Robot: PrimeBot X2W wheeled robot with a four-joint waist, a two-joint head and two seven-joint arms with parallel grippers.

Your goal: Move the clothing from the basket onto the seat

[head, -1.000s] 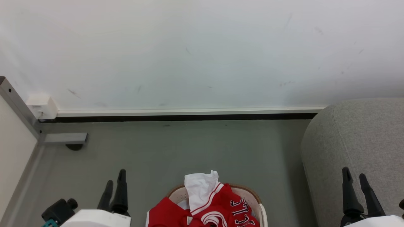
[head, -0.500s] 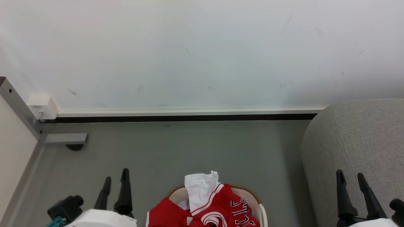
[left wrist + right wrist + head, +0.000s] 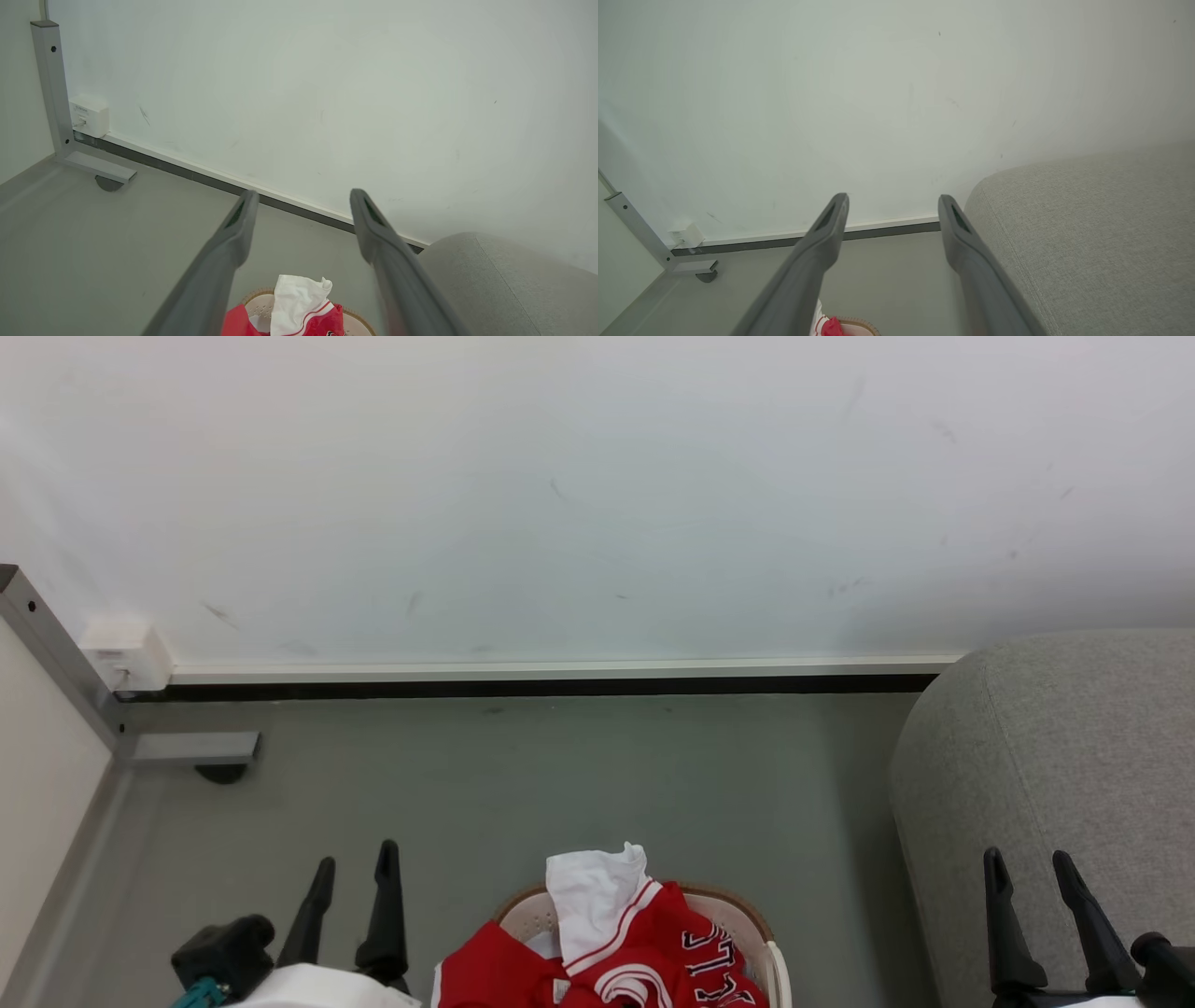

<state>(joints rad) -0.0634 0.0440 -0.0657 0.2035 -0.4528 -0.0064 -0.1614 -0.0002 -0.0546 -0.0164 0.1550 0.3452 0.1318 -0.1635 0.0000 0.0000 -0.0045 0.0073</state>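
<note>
Left gripper [image 3: 356, 856] and right gripper [image 3: 1027, 856] are hanging released; the clothing [image 3: 616, 943] is lying in the basket [image 3: 747, 910] at 6 o'clock; a shallow pinch is risking spilling it before the seat [image 3: 1074, 737]

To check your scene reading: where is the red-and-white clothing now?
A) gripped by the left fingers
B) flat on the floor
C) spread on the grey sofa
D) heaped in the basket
D: the clothing sits heaped inside the basket, white part poking above its rim.
</note>
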